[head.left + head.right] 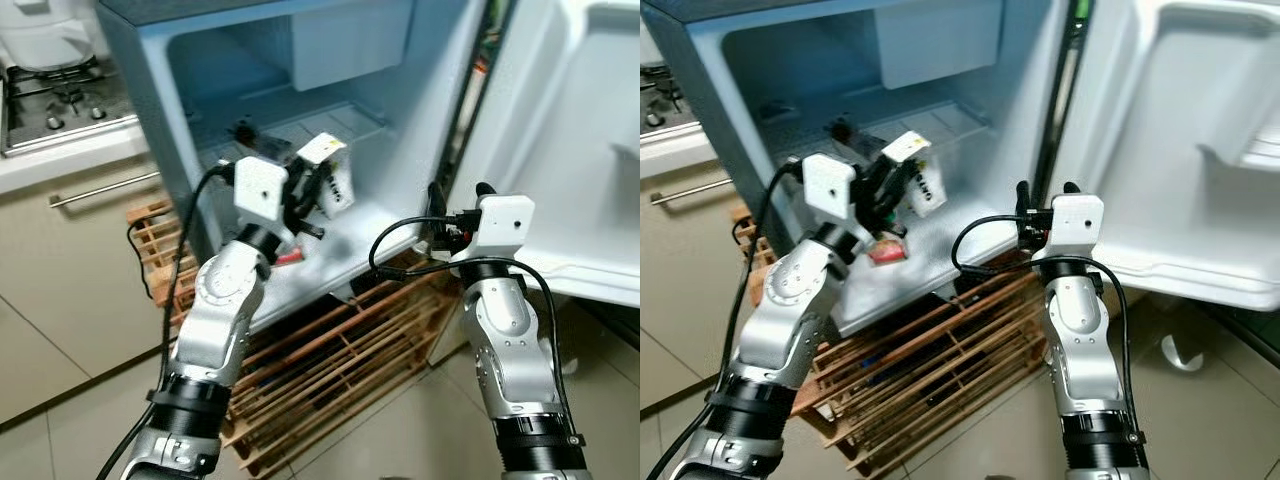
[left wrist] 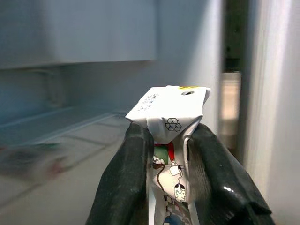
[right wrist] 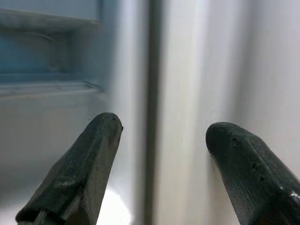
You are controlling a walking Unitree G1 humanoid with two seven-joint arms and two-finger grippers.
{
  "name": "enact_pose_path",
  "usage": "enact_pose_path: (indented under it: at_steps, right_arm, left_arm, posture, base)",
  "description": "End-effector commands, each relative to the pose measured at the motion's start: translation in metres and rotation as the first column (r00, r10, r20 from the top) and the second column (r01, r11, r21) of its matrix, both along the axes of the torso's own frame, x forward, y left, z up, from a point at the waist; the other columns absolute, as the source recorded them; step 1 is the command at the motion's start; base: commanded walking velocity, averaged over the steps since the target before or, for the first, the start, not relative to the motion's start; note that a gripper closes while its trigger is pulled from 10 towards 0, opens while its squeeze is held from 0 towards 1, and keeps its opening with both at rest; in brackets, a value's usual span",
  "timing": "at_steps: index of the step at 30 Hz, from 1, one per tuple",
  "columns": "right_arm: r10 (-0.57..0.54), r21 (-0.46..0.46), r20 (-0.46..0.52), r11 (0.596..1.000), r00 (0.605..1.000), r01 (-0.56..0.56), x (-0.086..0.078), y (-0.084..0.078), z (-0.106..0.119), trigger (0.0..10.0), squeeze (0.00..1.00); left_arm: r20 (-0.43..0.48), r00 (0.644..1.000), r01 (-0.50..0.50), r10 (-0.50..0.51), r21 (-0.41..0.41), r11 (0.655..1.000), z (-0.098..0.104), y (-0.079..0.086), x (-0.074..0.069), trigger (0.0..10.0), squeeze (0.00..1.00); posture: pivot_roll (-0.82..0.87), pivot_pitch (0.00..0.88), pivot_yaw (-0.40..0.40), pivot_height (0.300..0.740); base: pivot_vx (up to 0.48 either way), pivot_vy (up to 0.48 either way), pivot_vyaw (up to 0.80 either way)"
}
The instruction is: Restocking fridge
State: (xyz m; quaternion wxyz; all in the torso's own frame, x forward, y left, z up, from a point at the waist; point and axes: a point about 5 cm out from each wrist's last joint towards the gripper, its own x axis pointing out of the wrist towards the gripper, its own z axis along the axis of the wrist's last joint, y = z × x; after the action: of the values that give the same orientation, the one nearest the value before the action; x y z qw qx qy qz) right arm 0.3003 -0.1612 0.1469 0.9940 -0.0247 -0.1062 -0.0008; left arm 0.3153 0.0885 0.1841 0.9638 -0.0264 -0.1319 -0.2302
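Carton (image 2: 171,122) pinched in left gripper (image 1: 318,190) jaws over fridge shelf (image 1: 300,135), not yet released; right gripper (image 3: 161,159) at three o'clock, jaws spread, empty.

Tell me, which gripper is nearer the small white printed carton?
Left. The left gripper is shut on the small white printed carton inside the fridge; the right gripper hangs open, apart, by the door hinge.

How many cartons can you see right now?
1. The carton is clamped in the left gripper, held just inside the open fridge above its lower shelf. A red item lies behind the arm; others may be hidden.
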Motion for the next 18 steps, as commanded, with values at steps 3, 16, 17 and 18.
enact_pose_path:
  at_steps: [3,16,17,18]
  right_arm:
    - [-0.002,-0.011,0.019,1.000,1.000,0.003,0.001,0.000,0.006,10.0,0.00]
    - [0.057,-0.006,0.001,0.998,0.998,-0.057,0.000,0.009,0.005,10.0,0.00]
    - [0.061,-0.005,0.001,0.998,0.998,-0.061,0.000,0.010,0.005,10.0,0.00]
    - [0.066,-0.003,0.002,0.998,0.998,-0.066,-0.001,0.010,0.004,10.0,0.00]
  left_arm:
    - [0.012,1.000,0.020,-0.020,-0.006,1.000,0.006,-0.004,-0.001,10.0,0.00]
    - [-0.030,0.999,-0.022,0.021,-0.029,0.999,0.004,0.001,0.002,10.0,0.00]
    - [-0.034,0.999,-0.023,0.022,-0.027,0.999,0.004,0.001,0.002,10.0,0.00]
    - [-0.035,0.999,-0.024,0.023,-0.027,0.999,0.003,0.001,0.002,10.0,0.00]
  posture:
    - [-0.10,0.000,0.029,0.740]
    - [-0.10,0.000,0.029,0.740]
    - [-0.10,0.000,0.029,0.740]
    - [-0.10,0.000,0.029,0.740]
  base:
    - [0.000,-0.446,0.78]
    - [0.078,-0.097,0.70]
    - [0.000,0.000,0.00]
    - [0.000,0.000,0.00]
